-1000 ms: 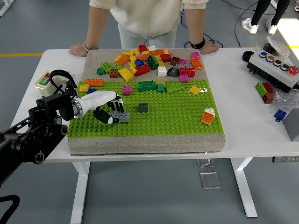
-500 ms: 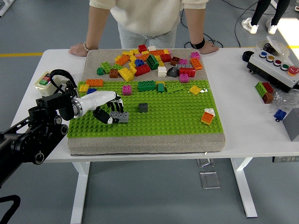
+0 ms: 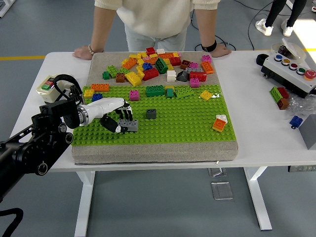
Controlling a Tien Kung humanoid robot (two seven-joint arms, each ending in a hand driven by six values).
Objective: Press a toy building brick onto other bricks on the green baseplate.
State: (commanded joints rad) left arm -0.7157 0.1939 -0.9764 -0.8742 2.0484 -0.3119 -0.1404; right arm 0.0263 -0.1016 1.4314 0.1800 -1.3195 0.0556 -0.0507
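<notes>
Gripping the long grey brick [image 3: 128,124], the left hand [image 3: 112,114] is holding still over the green baseplate [image 3: 177,118], near the small dark grey brick [image 3: 151,114].

The white five-fingered left hand [image 3: 111,114] covers part of the long grey toy brick [image 3: 128,125]; the top edge crops the standing person [image 3: 155,17].
</notes>
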